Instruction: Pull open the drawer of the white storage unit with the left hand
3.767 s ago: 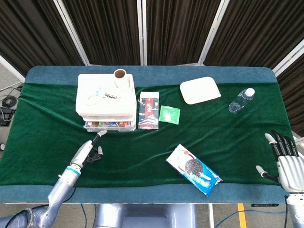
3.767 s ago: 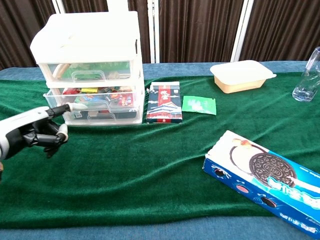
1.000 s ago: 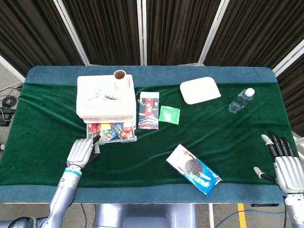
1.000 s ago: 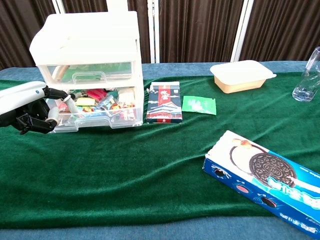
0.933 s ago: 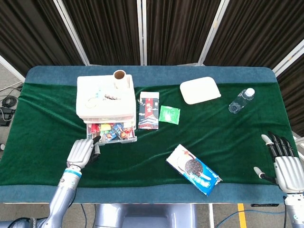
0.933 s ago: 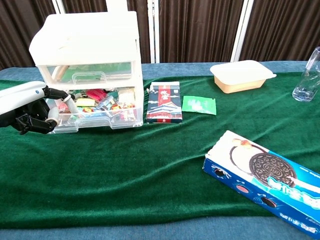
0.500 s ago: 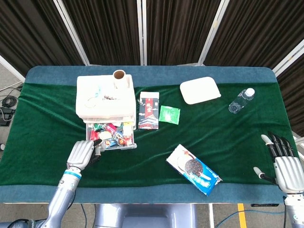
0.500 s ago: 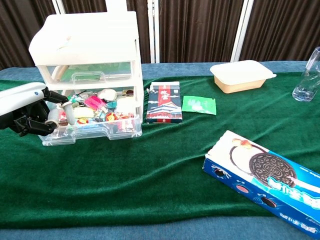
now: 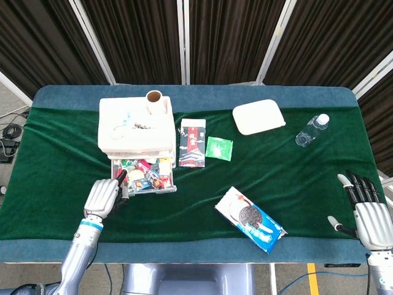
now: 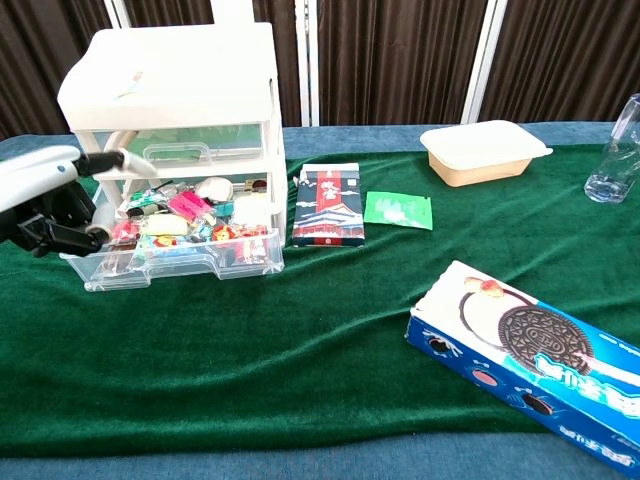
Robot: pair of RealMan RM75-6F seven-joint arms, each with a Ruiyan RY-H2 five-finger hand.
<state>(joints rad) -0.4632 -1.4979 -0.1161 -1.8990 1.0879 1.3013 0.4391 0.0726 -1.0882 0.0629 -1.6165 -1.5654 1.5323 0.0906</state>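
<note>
The white storage unit (image 9: pixel 135 126) (image 10: pixel 170 70) stands at the table's back left. Its bottom drawer (image 9: pixel 147 187) (image 10: pixel 180 265) is pulled well out and shows several colourful small items inside. My left hand (image 9: pixel 103 198) (image 10: pixel 50 205) is at the drawer's front left corner. One finger (image 10: pixel 112 159) stretches out above the drawer's left edge while the others are curled in, and nothing is held. My right hand (image 9: pixel 368 212) is held up above the table's front right edge with its fingers spread, seen only in the head view.
A red and blue packet (image 9: pixel 193 143) (image 10: pixel 327 205) lies right of the unit, with a green sachet (image 9: pixel 219 148) (image 10: pixel 399 210) beside it. A blue cookie box (image 9: pixel 250 219) (image 10: pixel 530 350) lies front centre. A white lidded container (image 9: pixel 258 116) (image 10: pixel 485 150) and a water bottle (image 9: pixel 312 129) (image 10: pixel 615 165) stand back right.
The drawer slid out toward me, pulled by my left hand. Since half a second ago the hand has lifted off the drawer front, its outstretched finger now raised above it. The right hand has not moved.
</note>
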